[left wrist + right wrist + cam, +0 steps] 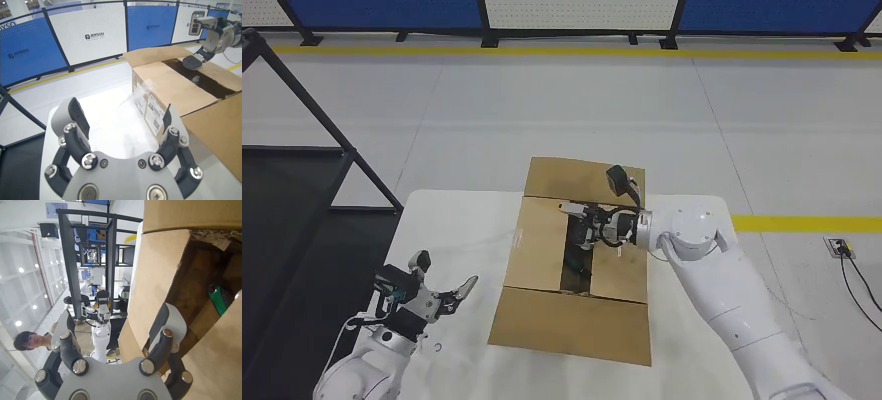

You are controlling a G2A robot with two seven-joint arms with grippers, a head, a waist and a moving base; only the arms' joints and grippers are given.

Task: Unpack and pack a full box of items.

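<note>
While left fingers (78, 115) hang spread over table (113, 128), right fingers (164, 323) spread, apparently straddling box (542, 250) flap.

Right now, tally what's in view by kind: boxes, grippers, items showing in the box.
Box: 1
Grippers: 2 (left gripper, right gripper)
Green item in the box: 1, other contents hidden
Total: 4

Logos (94, 36) mark the fence panels (79, 53); labels (151, 110) (barcoded) sit on the box (170, 85).
</note>
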